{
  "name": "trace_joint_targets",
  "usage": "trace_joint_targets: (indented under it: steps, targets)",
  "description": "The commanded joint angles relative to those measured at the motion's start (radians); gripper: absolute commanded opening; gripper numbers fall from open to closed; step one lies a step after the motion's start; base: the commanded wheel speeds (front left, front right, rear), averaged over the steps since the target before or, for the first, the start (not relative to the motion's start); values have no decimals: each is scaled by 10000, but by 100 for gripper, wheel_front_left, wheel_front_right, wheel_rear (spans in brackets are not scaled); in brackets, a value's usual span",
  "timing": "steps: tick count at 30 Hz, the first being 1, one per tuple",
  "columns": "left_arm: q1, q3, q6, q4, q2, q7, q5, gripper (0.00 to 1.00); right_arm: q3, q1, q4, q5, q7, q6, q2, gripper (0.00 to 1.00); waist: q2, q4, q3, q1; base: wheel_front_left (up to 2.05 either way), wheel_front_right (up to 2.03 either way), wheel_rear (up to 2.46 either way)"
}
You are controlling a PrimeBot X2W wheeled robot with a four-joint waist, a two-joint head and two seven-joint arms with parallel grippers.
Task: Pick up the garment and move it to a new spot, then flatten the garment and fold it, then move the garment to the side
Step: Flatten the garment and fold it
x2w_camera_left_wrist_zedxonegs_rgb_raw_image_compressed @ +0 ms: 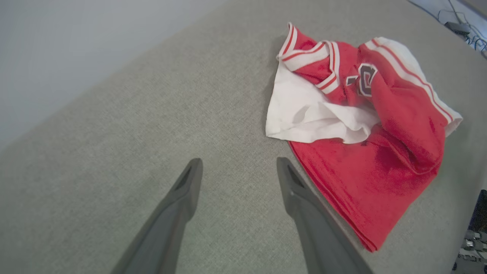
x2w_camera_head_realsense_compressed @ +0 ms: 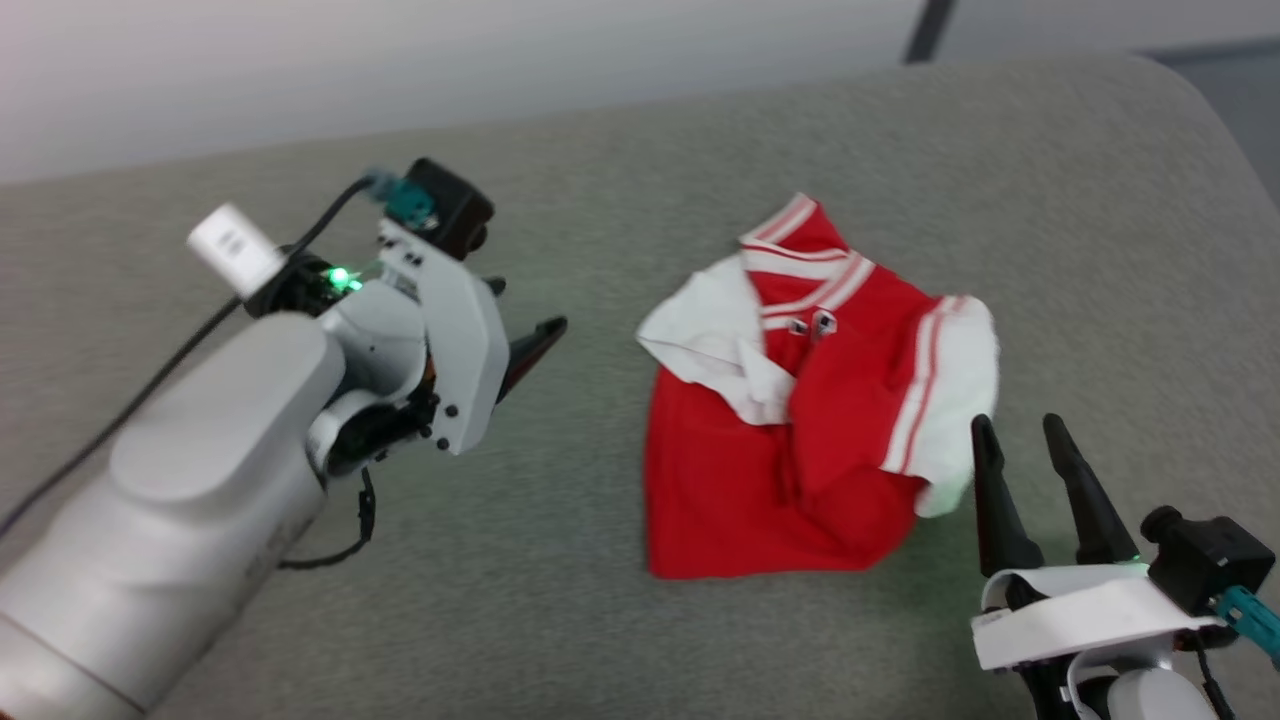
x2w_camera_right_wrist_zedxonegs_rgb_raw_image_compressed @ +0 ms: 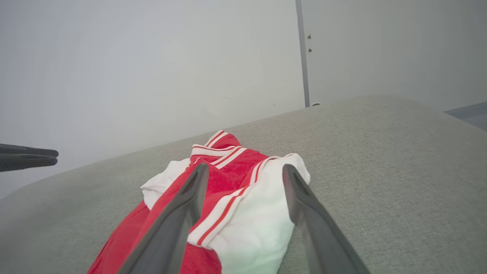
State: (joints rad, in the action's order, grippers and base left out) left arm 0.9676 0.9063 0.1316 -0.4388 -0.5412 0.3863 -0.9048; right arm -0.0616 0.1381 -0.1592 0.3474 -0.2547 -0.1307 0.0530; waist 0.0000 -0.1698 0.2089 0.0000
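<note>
Since the garment (x2w_camera_head_realsense_compressed: 800, 430) lies crumpled right of the middle of the grey surface (x2w_camera_head_realsense_compressed: 520, 580), with the left gripper (x2w_camera_head_realsense_compressed: 527, 307) and right gripper (x2w_camera_head_realsense_compressed: 1018, 422) both spread and empty close by, flattening, folding and setting aside remain, perhaps the first move too.

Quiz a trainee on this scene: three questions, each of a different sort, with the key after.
1. True or false: the garment lies spread flat on the grey surface.
2. The left gripper and right gripper are: A) both open, holding nothing; B) both shut on the garment; C) one open, one shut.
3. Fill in: the garment's body is red and its sleeves are ___.

Key: 1 false, it is crumpled; 2 A; 3 white.
</note>
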Motion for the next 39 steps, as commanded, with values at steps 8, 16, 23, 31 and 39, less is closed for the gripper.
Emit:
trace_joint_targets:
  steps: [8,16,23,31,39]
  targets:
    - [1695,1743,-18,-616,-222,2348,-2379,100,-450,476,78,546,-108,-1,-32,100,0,-1706,1370,0,0,0,0]
    - [2393,2686,-17,-1388,-172,2650,-2948,100,-699,573,388,997,-113,-1,-30,100,0,-2316,1844,0,0,0,0]
    - [2461,3115,-17,-2027,-152,2758,-3520,100,-717,498,426,1123,-115,1,-31,100,0,-2492,1934,0,0,0,0]
    - [2496,3390,-17,-1984,-78,2982,-4097,51,-751,605,448,1177,-115,1,-30,100,0,-2480,1948,0,0,0,0]
    - [2720,3389,-11,-1863,-98,2379,-4483,0,-442,519,424,1052,-114,-1,-30,100,0,-2109,1818,0,0,0,0]
